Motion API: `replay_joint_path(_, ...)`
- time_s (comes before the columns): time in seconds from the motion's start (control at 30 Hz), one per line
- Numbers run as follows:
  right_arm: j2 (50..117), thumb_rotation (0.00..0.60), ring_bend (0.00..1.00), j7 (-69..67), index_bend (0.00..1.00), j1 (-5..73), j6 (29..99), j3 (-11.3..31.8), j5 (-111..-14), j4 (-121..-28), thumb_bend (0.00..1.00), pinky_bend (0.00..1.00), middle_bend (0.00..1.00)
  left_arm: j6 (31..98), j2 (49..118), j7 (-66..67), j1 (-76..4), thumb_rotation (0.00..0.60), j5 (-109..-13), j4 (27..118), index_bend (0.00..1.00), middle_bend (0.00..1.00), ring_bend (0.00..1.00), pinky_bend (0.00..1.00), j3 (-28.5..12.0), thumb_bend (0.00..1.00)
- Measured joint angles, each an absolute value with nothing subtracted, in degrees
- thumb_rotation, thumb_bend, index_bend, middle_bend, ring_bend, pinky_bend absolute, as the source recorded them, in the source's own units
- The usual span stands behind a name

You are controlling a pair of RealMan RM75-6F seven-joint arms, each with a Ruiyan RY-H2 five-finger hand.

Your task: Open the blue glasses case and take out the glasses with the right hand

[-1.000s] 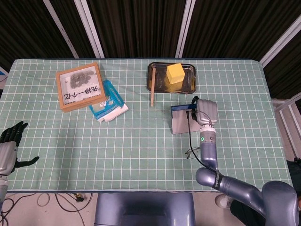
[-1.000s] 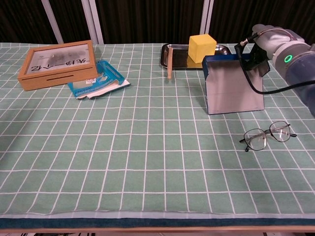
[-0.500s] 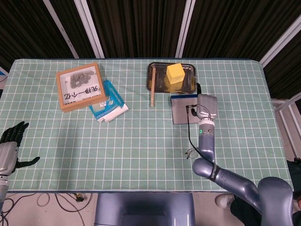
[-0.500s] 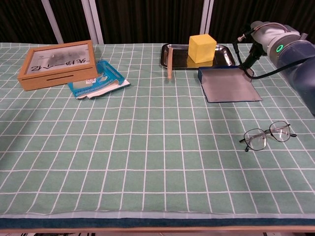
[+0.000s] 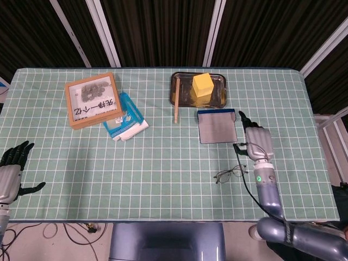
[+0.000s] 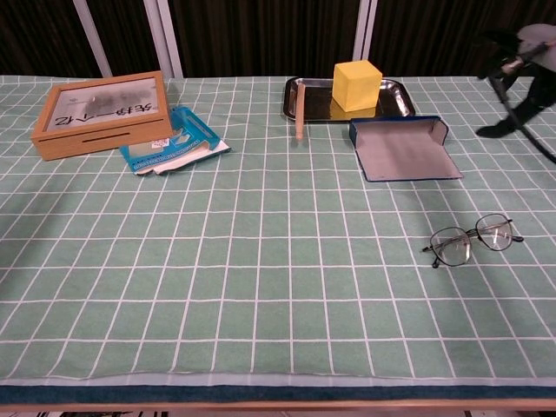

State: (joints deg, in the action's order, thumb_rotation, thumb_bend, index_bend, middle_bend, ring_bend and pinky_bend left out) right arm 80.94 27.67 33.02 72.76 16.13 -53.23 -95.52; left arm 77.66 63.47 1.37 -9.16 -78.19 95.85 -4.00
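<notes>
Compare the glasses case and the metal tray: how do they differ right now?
The glasses case is blue with a grey lining; the metal tray is shiny bare metal. The case lies open and holds nothing, with the glasses out on the cloth; the tray carries a yellow block. The case sits nearer the robot, the tray behind it. Both are flat, rectangular and lie on the green checked cloth.

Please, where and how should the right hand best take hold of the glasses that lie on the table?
Probably at the thin bridge between the two lenses, coming from above. The glasses lie flat on the tablecloth with open cloth all around, and the right hand is raised, to the right of the glasses case. Pinching the metal bridge should keep the fingers off the lenses.
</notes>
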Motion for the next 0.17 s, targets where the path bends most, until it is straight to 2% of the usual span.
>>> replay_joint_path(0.17, 72.77, 0.600, 0.00, 20.79, 0.00, 23.76, 77.93, 7.55, -64.83, -100.64, 0.09, 0.24, 0.00, 78.20, 63.65, 2.57, -9.01, 0.600, -78.54, 95.36, 0.00, 0.00, 0.00, 0.00, -3.77, 0.01)
